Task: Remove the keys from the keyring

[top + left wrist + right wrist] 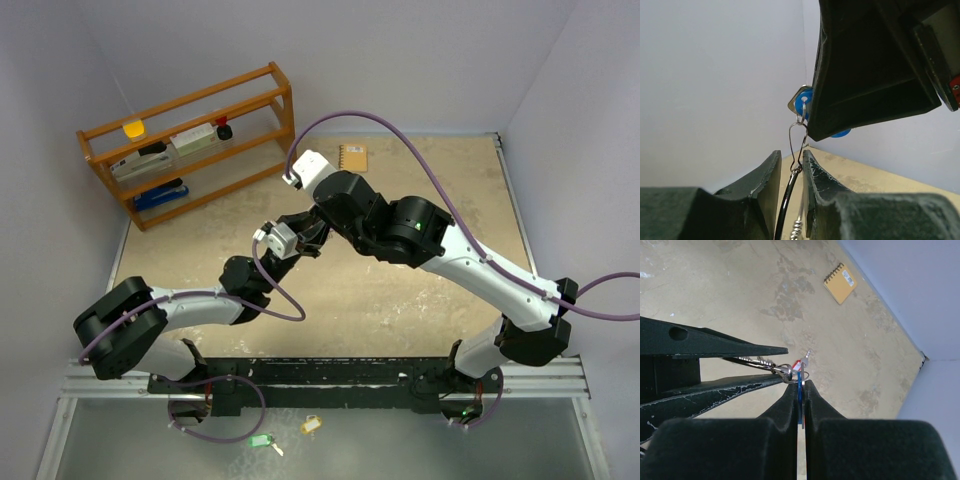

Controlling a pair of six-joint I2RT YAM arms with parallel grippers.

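Scuffed right gripper (800, 385) pinches flat blue tag (800, 402) on wire keyring (786, 372).

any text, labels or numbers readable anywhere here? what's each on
Nothing can be read clearly.
Notebook: white barcode sticker, digits too small.
Boxes on the shelf: labels blurred.
Blue tag: no print shows.

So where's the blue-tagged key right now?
The blue-tagged key is pinched edge-on in the right end effector, held in the air above the table. The left end effector grips the keyring right beside it.
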